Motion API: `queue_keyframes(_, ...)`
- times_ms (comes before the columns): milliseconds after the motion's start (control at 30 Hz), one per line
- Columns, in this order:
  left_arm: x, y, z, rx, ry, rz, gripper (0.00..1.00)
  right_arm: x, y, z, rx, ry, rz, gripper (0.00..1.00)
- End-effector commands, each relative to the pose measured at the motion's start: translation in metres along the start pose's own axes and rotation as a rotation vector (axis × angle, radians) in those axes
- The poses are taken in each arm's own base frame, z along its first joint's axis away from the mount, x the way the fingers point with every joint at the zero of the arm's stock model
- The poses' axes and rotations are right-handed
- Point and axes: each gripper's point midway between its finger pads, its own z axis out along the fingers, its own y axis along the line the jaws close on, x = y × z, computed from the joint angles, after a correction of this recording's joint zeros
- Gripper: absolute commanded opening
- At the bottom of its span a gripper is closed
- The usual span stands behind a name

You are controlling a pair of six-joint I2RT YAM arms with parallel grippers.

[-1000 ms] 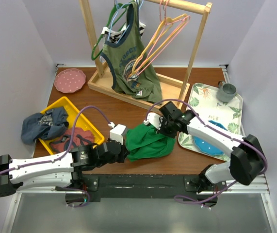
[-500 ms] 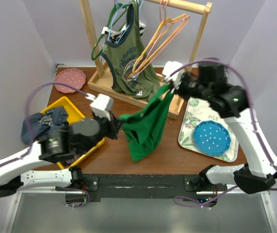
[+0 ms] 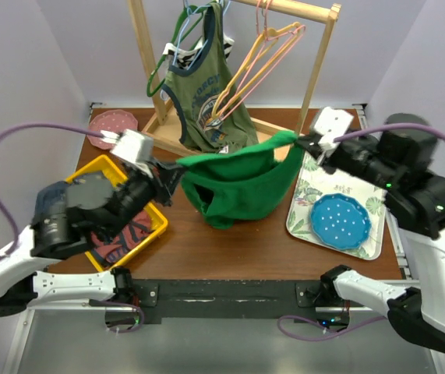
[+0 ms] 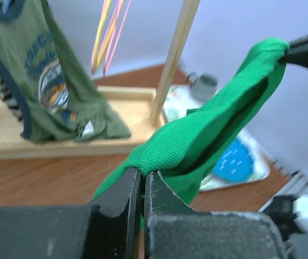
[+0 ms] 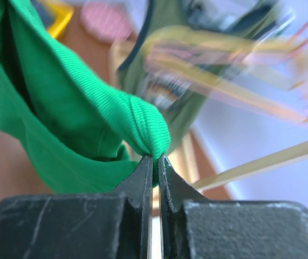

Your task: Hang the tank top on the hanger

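Nearest us, both arms are standing raised off the near edge of the table (image 3: 238,249), and we're holding the tank top (image 3: 238,187) stretched in the air between them. The left gripper (image 4: 142,171) is pinching one ribbed end, fingers nearly together with only the fabric fold between them. The right gripper (image 5: 155,157) is doing the same on the other end, fingers narrow and clamped on a bunched edge. From the top view the top is hanging like a sling, its upper edge running taut from one gripper to the other and its belly sagging over bare wood. We can't tell if the lowest fold is touching the table. Left of it, partly under the left arm, the yellow bin (image 3: 160,220) is sitting with dark clothes (image 3: 128,234) in it. Right of it, the floral tray (image 3: 300,210) is carrying a blue dotted plate (image 3: 339,222), partly under the right arm. Further back we're seeing a pink plate (image 3: 113,121) by the left wall and the wooden rack (image 3: 316,70), with an olive printed top (image 3: 206,101) hanging off it. The hanger (image 4: 101,32) is hanging from the rack's rail beside pink hangers (image 3: 288,39), behind the tank top, apart from it and untouched by either gripper.
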Motion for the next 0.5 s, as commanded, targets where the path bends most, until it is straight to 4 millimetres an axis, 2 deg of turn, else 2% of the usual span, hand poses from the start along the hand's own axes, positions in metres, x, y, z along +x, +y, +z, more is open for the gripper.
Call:
queue_keyframes(0,0.059,0.016,0.011,-0.070,0.061,0.007,0.00,0.096,0.044,0.048,-0.141,0.197,0.130,0.00)
queue_keyframes(33,0.091,0.023,0.014,-0.086,0.103,0.022,0.00,0.108,0.048,0.056,-0.143,0.205,0.139,0.00)
queue_keyframes(67,0.106,0.024,0.015,-0.089,0.118,-0.002,0.00,0.126,0.055,0.062,-0.156,0.235,0.157,0.00)
queue_keyframes(100,0.118,0.024,0.018,-0.092,0.126,-0.019,0.00,0.158,0.071,0.072,-0.186,0.288,0.188,0.00)
queue_keyframes(133,0.151,0.031,0.020,-0.108,0.175,-0.003,0.00,0.176,0.079,0.078,-0.201,0.319,0.209,0.00)
queue_keyframes(167,0.165,0.035,0.023,-0.121,0.191,-0.022,0.00,0.192,0.089,0.083,-0.220,0.345,0.226,0.00)
queue_keyframes(200,0.194,0.038,0.026,-0.124,0.237,-0.018,0.00,0.219,0.104,0.090,-0.242,0.381,0.266,0.00)
queue_keyframes(267,0.219,0.048,0.033,-0.145,0.275,-0.046,0.00,0.254,0.132,0.098,-0.306,0.448,0.345,0.00)
queue_keyframes(300,0.245,0.051,0.035,-0.135,0.327,-0.052,0.00,0.260,0.138,0.103,-0.331,0.447,0.359,0.01)
queue_keyframes(333,0.255,0.056,0.037,-0.141,0.346,-0.064,0.00,0.270,0.149,0.107,-0.374,0.471,0.386,0.03)
queue_keyframes(367,0.265,0.066,0.041,-0.170,0.361,-0.080,0.04,0.276,0.152,0.108,-0.390,0.482,0.392,0.08)
queue_keyframes(400,0.281,0.069,0.042,-0.174,0.396,-0.079,0.11,0.279,0.154,0.108,-0.401,0.496,0.399,0.13)
queue_keyframes(433,0.286,0.071,0.043,-0.178,0.412,-0.080,0.19,0.280,0.155,0.108,-0.411,0.504,0.402,0.20)
queue_keyframes(467,0.289,0.074,0.045,-0.185,0.424,-0.079,0.38,0.279,0.156,0.109,-0.426,0.502,0.408,0.36)
